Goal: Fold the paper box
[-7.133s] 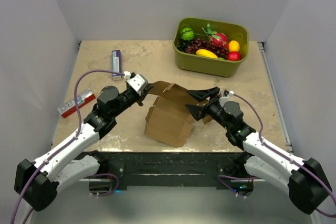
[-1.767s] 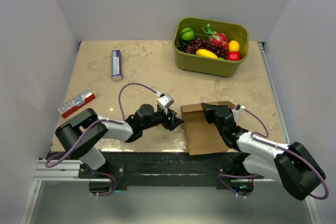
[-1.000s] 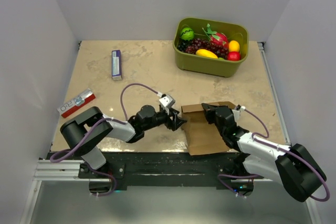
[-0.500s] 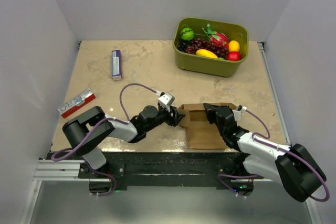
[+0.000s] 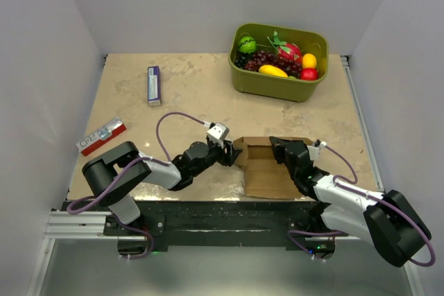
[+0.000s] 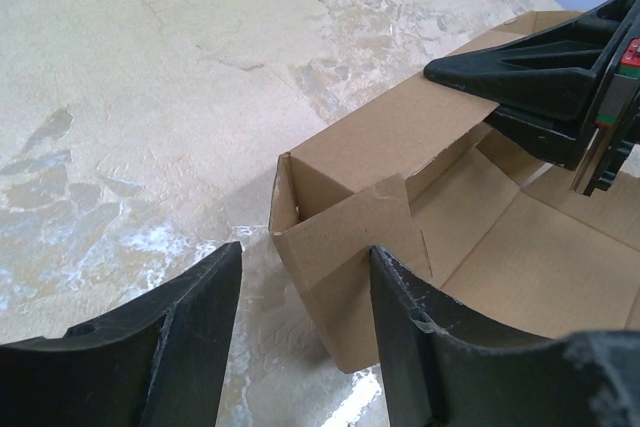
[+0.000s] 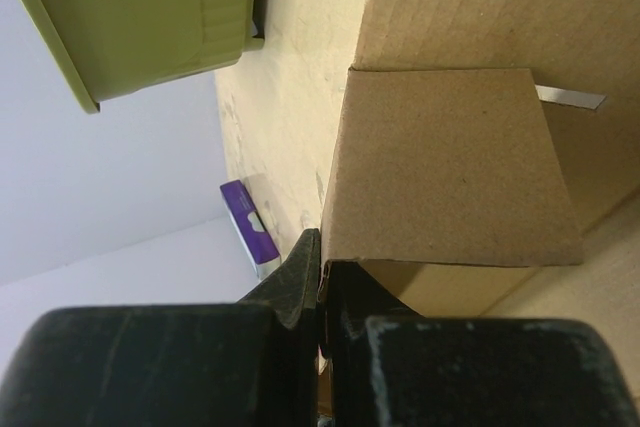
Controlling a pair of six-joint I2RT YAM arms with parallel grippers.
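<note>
Standing at the near edge of the beige marbled table (image 5: 194, 95), I see the left gripper (image 5: 233, 157), jaws half apart, facing the corner flap (image 6: 345, 232) of the plain brown cardboard paper box (image 5: 267, 177) lying between both arms. Beyond, the right gripper (image 5: 275, 144) pinches its upright wall. Squeezing squarely while that wall holds steady should seat the flap.

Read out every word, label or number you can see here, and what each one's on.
Nothing reads clearly.
On the red-and-white box: dark lettering, too blurred to read.
On the purple box: print too small to read.
On the paper box: none, plain cardboard.
</note>
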